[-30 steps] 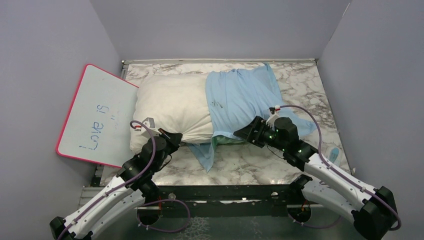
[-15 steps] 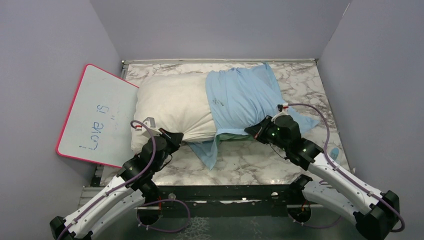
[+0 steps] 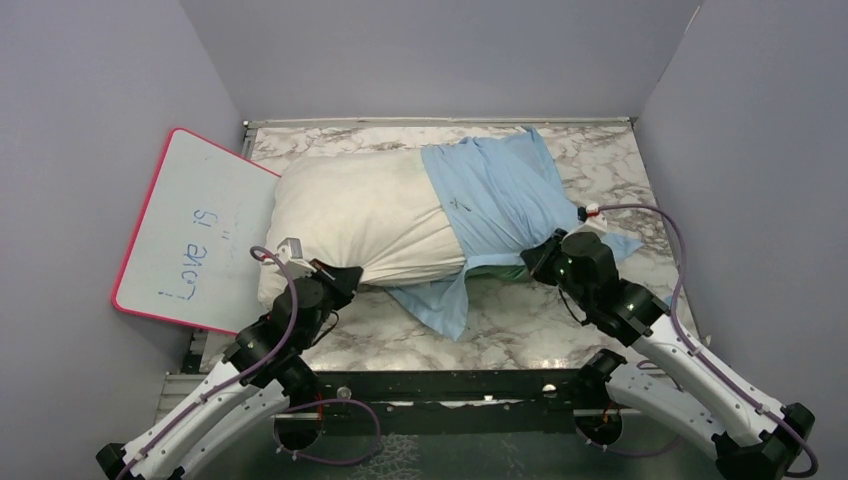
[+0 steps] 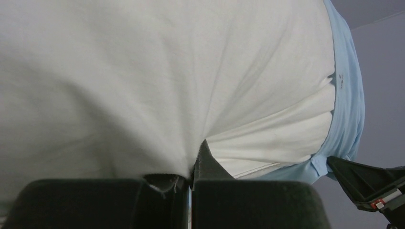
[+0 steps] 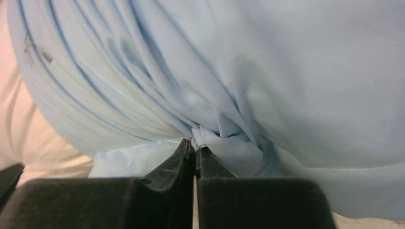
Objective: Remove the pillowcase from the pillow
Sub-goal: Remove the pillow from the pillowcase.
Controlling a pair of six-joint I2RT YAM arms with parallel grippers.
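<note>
i see soft, even overhead light from the top camera, a faint shadow under the pillow (image 3: 350,215) at 6 o'clock. both wrist views blur darkly at 6 o'clock.

The right pincer (image 3: 535,262) was shut on a fold of the pillowcase (image 3: 500,190) and drawn rightward. The pillowcase was dragged along with it, so that more of the pillow (image 3: 360,215) was bared at the middle.
</note>
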